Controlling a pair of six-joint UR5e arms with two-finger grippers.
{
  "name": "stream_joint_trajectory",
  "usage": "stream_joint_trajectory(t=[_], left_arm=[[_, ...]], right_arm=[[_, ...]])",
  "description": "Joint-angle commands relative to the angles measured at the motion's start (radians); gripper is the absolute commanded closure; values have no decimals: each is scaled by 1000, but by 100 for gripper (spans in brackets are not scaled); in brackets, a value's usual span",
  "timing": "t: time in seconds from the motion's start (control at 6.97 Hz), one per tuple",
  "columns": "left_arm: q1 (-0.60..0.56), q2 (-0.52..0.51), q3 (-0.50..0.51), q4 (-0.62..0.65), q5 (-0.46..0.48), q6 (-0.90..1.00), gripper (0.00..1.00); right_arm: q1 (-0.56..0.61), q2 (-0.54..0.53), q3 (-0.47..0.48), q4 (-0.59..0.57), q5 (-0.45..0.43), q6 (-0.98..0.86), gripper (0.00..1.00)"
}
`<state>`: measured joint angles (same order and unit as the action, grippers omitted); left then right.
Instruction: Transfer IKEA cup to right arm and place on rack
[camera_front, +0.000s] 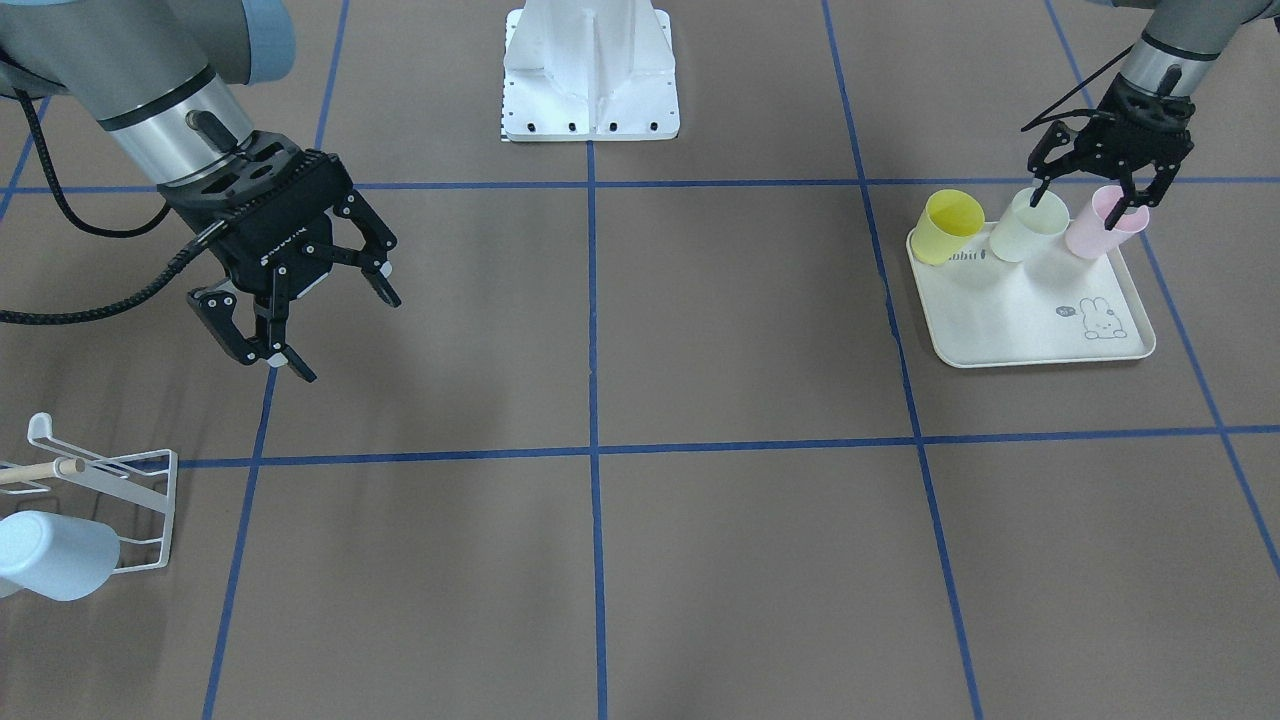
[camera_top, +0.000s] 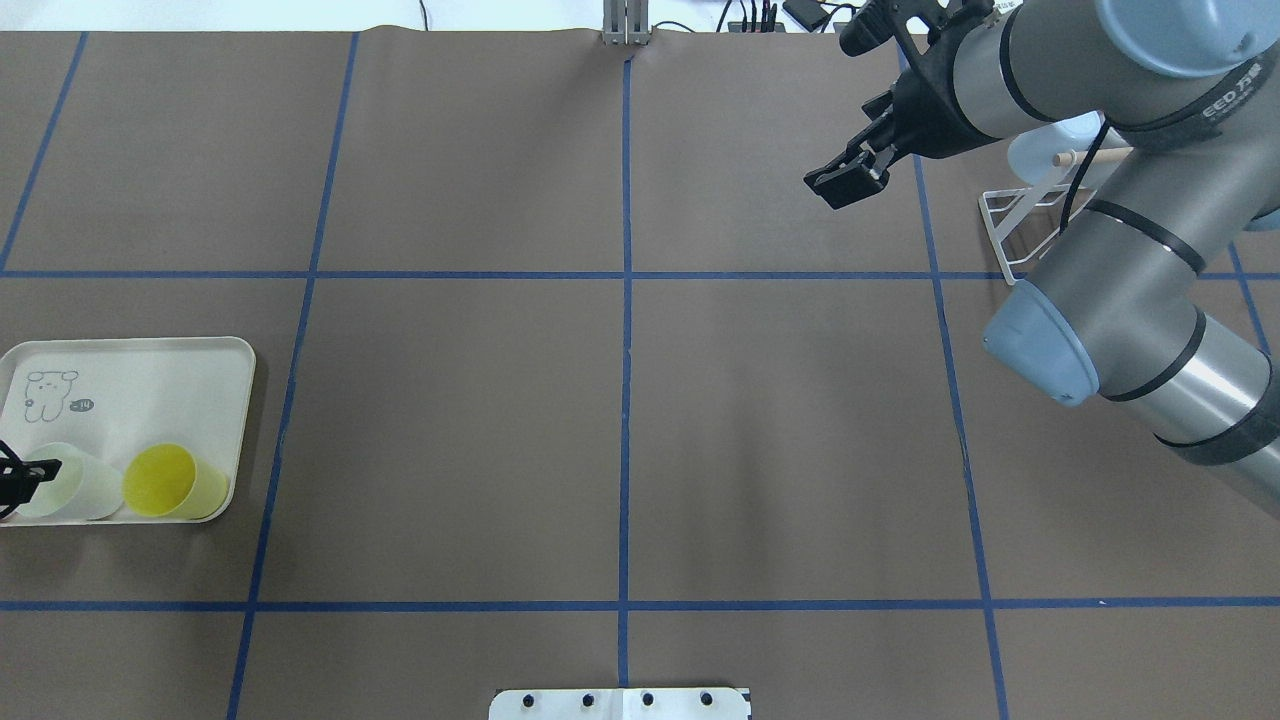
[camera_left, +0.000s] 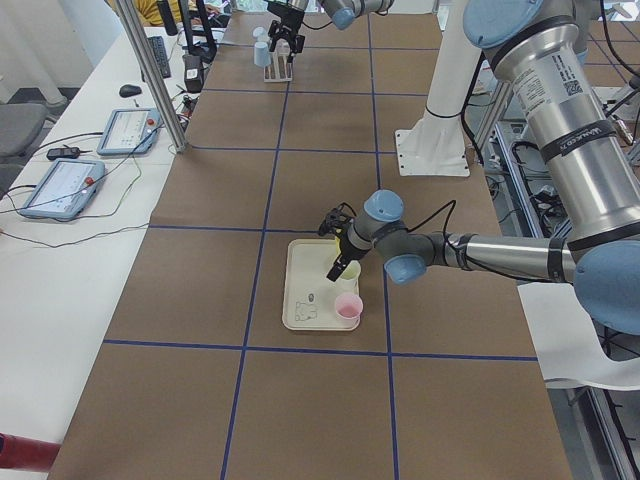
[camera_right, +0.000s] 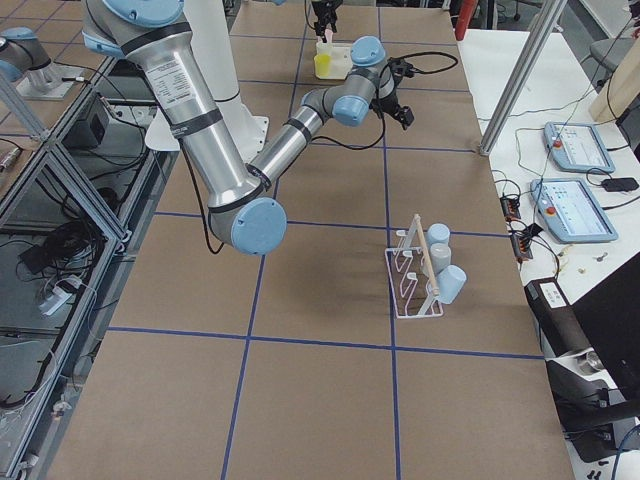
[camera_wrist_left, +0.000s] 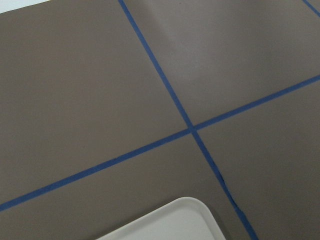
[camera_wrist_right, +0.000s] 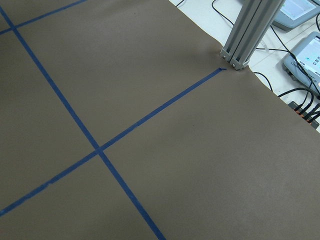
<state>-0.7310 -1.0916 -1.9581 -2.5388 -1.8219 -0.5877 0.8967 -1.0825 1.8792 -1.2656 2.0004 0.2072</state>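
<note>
- the pale green plastic cup (camera_front: 1030, 230) stands mouth up on the cream rectangular tray with a rabbit print (camera_front: 1040, 338); it is the middle of a row, between a yellow plastic cup (camera_front: 948, 228) and a pink plastic cup (camera_front: 1098, 228)
- the left gripper (camera_front: 1090, 198) hangs over that row with its jaws spread; both fingertips are still above the cups, in none of them; it pinches nothing
- the right gripper (camera_front: 345, 333) hovers above the brown table (camera_front: 700, 330), jaws spread wide, holding nothing
- the small white wire-frame rack with a wooden dowel (camera_front: 120, 468) stands well apart from the tray, on the robot's right; a pale blue cup (camera_front: 55, 555) lies against it
</note>
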Motion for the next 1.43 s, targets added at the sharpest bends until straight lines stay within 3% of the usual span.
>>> stream_joint_trajectory(t=[0.0,0.14,0.29,0.43,0.86,1.15,1.29], left_arm=[[34,18,8,-5,10,-1,2],[39,16,16,-6,10,-1,16],[39,15,18,-8,10,-4,40],[39,6,27,-8,10,-4,54],[41,-60,132,-82,9,2,74],[35,-63,127,-89,-2,18,99],[27,-60,122,-87,-5,55,100]], right_arm=[[-1,-4,-3,0,-2,-2,1],[-1,-4,-3,0,-3,-2,1],[-1,-4,-5,0,-3,-2,1],[-2,-8,-3,0,-3,-2,1],[-2,-13,-3,2,-3,-2,1],[-2,-13,-3,2,-3,-2,1],[-4,-11,-3,3,-2,0,1]])
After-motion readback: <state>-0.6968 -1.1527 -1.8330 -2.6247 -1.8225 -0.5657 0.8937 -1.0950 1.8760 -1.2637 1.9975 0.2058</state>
